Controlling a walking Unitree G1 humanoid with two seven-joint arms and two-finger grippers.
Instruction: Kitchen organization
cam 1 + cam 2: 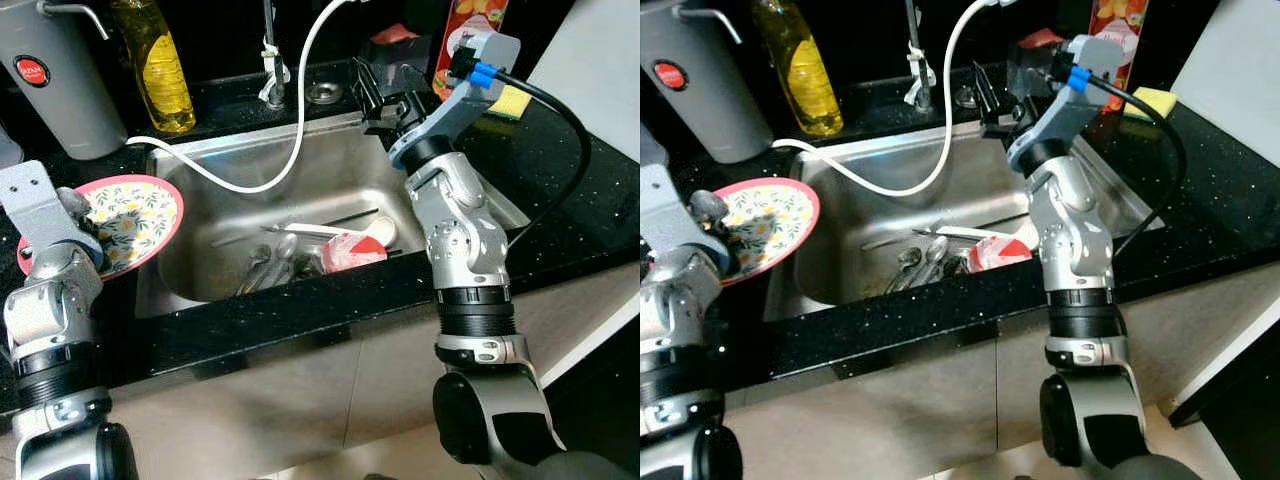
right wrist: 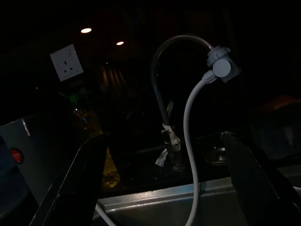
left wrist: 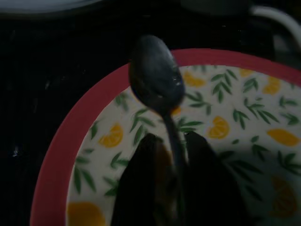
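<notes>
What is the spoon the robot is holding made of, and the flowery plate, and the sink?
The spoon in the left gripper looks like metal: grey, with a dull shine. The plate may be melamine or glazed ceramic: smooth, red rim, printed leaves and oranges. The sink looks like brushed stainless steel: silvery with soft reflections.

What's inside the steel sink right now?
In the steel sink: loose metal spoons, a red cup on its side, and a white hose drooping in. The cup hides whatever lies beneath it.
</notes>
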